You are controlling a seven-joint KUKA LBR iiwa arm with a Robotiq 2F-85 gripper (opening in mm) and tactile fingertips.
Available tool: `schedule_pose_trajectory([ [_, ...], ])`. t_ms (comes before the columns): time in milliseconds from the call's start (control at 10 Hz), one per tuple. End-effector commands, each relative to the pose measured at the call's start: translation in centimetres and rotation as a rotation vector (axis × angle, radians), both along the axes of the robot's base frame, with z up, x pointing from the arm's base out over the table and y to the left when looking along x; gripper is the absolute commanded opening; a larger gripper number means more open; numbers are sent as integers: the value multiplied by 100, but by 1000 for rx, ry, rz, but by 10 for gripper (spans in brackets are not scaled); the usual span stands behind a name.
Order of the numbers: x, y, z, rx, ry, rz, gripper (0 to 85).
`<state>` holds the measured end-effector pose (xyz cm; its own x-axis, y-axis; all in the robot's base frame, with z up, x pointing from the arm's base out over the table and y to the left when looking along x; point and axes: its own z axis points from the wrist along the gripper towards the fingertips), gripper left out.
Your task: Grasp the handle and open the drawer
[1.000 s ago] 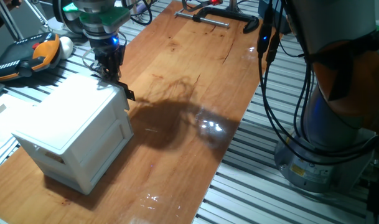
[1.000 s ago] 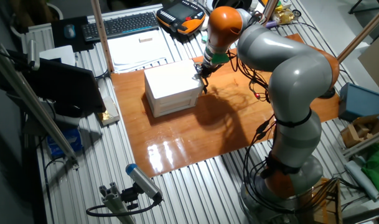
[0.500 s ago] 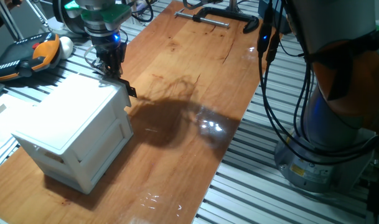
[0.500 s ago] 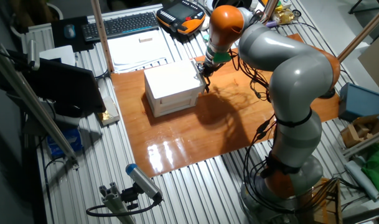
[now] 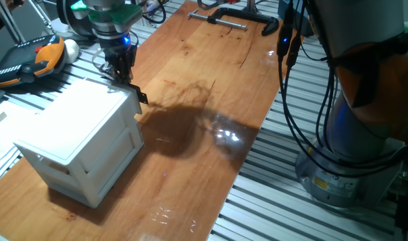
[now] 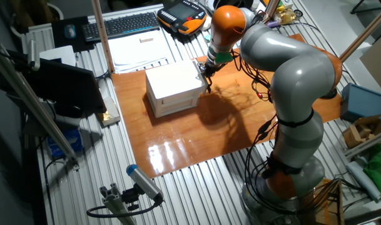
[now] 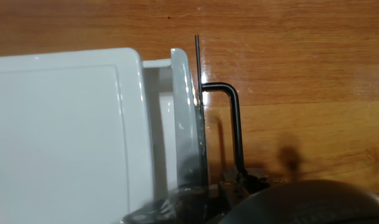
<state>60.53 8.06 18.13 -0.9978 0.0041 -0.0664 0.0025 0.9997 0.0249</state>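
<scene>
The gripper (image 5: 123, 82) hangs at the upper corner of the white cabinet (image 5: 80, 144), on the side facing the open wooden desk (image 5: 210, 80). In the hand view the drawer (image 7: 188, 118) stands slightly out of the cabinet, a narrow gap showing behind its front. The handle (image 7: 233, 118), a thin black bracket projecting from that front, runs straight toward the fingers and disappears among dark parts at the frame's bottom edge. Whether the fingers are clamped on it or only alongside it cannot be determined; the contact point is hidden. The approach from above suits a pull directed away from the cabinet, across the bare desk on the fingers' far side. Judged progress: opening begun, most travel remaining.
</scene>
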Motion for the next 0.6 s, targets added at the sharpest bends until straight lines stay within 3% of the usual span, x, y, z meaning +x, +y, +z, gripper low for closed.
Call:
schedule_pose_trajectory([
  [0, 0, -8, 0, 0, 0, 2, 7],
  [500, 15, -64, -23, 1, -3, 8, 7],
])
